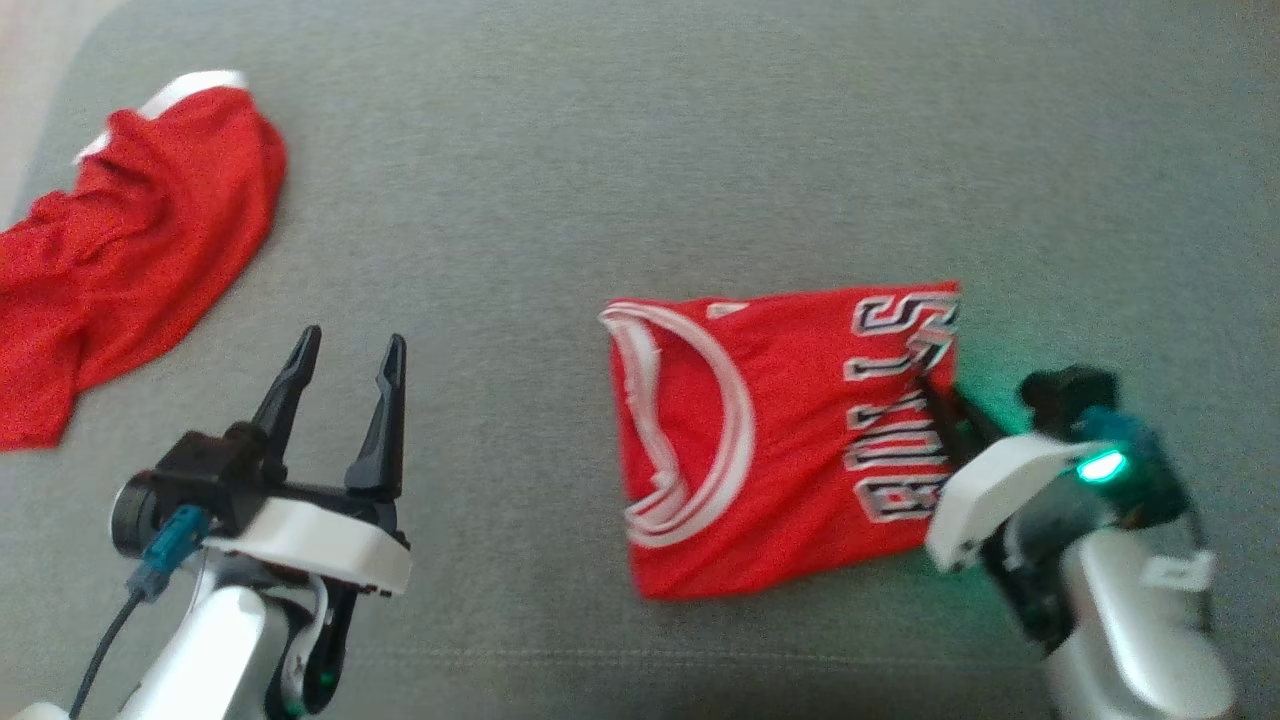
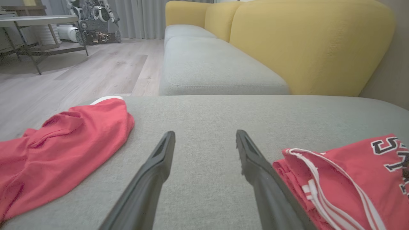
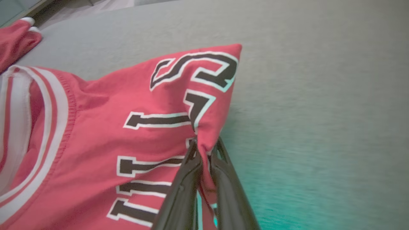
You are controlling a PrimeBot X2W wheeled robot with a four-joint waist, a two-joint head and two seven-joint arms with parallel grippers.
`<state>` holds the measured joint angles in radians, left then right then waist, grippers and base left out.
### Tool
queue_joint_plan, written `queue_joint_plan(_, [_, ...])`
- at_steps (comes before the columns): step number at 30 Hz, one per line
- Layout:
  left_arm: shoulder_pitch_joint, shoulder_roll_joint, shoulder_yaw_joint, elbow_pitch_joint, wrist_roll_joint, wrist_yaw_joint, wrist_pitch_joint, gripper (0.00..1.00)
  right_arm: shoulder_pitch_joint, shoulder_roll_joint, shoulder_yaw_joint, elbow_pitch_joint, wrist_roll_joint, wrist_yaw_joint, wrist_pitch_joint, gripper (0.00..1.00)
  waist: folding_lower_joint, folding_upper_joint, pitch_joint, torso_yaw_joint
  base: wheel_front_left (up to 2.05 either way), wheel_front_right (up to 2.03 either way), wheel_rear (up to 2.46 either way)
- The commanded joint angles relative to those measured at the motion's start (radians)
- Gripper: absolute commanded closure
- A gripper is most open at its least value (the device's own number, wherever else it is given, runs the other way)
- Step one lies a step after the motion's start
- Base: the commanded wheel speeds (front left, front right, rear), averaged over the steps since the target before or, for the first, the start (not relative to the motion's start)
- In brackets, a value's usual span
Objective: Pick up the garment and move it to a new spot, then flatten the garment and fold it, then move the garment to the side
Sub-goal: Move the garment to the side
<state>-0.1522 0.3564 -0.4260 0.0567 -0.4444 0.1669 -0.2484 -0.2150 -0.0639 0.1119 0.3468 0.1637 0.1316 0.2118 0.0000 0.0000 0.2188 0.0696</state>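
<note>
Item one, nearest: my left gripper [image 1: 352, 338], two long dark fingers on a white-shelled wrist, spread wide and grasping nothing, pointing out across the cushion between the two red pieces. Item two: my right gripper [image 3: 204, 150], fingers clenched together on a pinch of cloth at the lettered edge of the garment, a lit green lamp [image 1: 1100, 467] on its wrist tinting the cushion beside it. Item three, the task's piece: a folded red jersey [image 1: 770, 450] with white-striped neckline and black letters outlined in white, lying as a rough rectangle on the seat in front of my right arm, neckline towards my left, lettering along the side I hold; that edge is gathered into a small peak between my fingertips. Item four: a flat grey woven seat cushion [image 1: 600, 150], bearing everything listed. Item five, farther and to my left: a crumpled red garment with a white band [image 1: 130, 250], heaped near the cushion's corner, well apart from the jersey. Item six, beyond, in the left wrist view: a second grey seat cushion [image 2: 217, 64] with mustard-yellow padded backrests [image 2: 303, 41]. Item seven, farthest: pale wood plank floor [image 2: 80, 73], a round grey table on thin dark legs [image 2: 32, 20], grey curtains [image 2: 140, 16]
</note>
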Motion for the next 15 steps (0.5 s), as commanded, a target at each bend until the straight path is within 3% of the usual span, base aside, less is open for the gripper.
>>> queue_joint_plan(1, [-0.060,0.025,0.048,-0.038,0.010,-0.003,-0.011,0.00,-0.052,-0.029,-0.007,-0.054,-0.009,-0.001,0.004,1.00,0.0000,0.0000,0.011,-0.037,0.00,0.00,0.00])
queue_joint_plan(7, [-0.078,0.033,0.052,-0.056,0.017,-0.006,-0.012,0.00,-0.134,-0.129,-0.123,-0.078,-0.030,-0.001,0.039,1.00,0.0000,0.0000,0.046,-0.111,0.00,0.00,0.00])
queue_joint_plan(15, [-0.112,0.035,0.049,-0.068,0.024,-0.016,-0.012,0.00,-0.232,-0.240,-0.286,-0.107,-0.052,-0.001,0.099,1.00,0.0000,0.0000,0.095,-0.158,0.00,0.00,0.00])
